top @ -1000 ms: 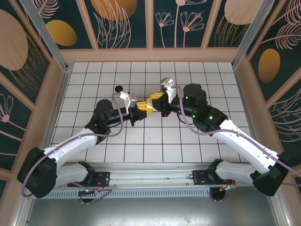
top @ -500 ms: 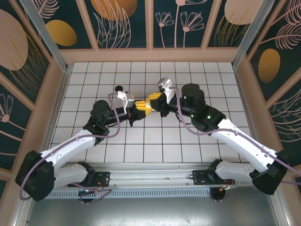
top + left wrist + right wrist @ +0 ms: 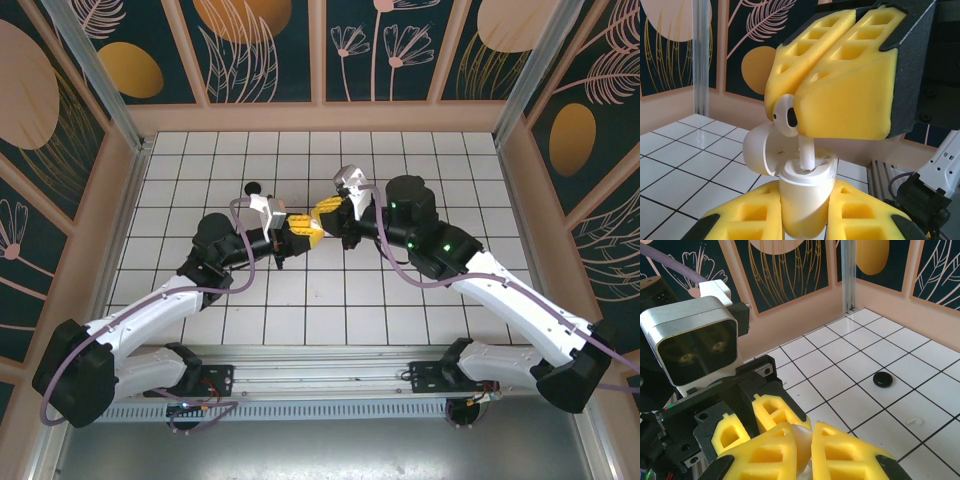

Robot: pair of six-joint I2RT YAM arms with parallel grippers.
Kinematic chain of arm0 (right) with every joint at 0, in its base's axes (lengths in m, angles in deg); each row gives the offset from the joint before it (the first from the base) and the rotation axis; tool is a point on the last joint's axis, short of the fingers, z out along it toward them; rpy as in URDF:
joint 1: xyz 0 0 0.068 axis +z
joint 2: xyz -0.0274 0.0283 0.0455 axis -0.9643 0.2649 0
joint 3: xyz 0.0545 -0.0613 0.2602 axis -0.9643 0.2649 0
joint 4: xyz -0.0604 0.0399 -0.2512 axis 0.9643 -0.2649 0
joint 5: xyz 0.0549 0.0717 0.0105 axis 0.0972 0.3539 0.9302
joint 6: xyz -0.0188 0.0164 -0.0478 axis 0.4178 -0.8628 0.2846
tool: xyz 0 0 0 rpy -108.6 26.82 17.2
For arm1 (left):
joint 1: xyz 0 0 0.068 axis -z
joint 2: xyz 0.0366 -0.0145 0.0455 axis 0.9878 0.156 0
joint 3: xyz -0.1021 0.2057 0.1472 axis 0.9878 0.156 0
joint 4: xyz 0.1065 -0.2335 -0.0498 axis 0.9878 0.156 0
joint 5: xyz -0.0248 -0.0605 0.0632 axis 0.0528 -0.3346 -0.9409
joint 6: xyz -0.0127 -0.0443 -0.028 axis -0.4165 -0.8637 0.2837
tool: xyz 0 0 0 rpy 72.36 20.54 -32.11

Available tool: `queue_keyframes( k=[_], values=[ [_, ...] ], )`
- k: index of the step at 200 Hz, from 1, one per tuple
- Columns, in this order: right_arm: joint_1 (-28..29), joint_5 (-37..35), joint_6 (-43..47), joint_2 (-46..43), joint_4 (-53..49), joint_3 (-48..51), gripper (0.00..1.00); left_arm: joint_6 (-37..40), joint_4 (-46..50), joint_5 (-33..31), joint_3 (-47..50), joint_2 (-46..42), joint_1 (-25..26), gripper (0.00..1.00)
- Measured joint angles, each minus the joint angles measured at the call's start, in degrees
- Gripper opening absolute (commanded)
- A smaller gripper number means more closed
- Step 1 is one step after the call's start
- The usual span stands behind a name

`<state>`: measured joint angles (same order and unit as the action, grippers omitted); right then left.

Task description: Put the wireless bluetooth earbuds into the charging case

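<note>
Misalignment is looming as the risk: right gripper (image 3: 796, 107) jaws are clamping 1 white earbud (image 3: 786, 116), its stem entering the open charging case (image 3: 807, 197) that left gripper (image 3: 300, 232) jaws are pinching above the bench (image 3: 670, 165); a tilted stem risks jamming or slipping out.

The glossy white earbud (image 3: 786, 116) and rounded white charging case (image 3: 805, 200) show against yellow foam jaws backed in black. The tabletop (image 3: 330, 300) is white tile with dark grid lines. The dark teal wall panels (image 3: 250, 40) carry orange discs and pale leaf outlines. On the tiles, a small round black puck (image 3: 883, 379).
</note>
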<state>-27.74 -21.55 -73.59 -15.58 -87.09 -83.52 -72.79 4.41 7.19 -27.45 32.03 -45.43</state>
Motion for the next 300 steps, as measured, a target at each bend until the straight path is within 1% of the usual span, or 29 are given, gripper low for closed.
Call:
queue_keyframes(
  k=[98, 181, 300],
  values=[
    [0.1, -0.1, 0.8, 0.0, -2.7, -1.1, 0.11, 0.0, -0.2, 0.0, 0.0, 0.0, 0.0, 0.00],
    [0.4, 0.2, 0.7, 0.0, -2.7, -1.1, 0.13, 0.0, -0.2, 0.0, 0.0, 0.0, 0.0, 0.00],
    [0.5, -0.1, 0.7, 0.1, -0.6, 0.0, 0.13, -1.3, 0.1, -0.1, 0.0, 0.0, 0.0, 0.00]
  ],
)
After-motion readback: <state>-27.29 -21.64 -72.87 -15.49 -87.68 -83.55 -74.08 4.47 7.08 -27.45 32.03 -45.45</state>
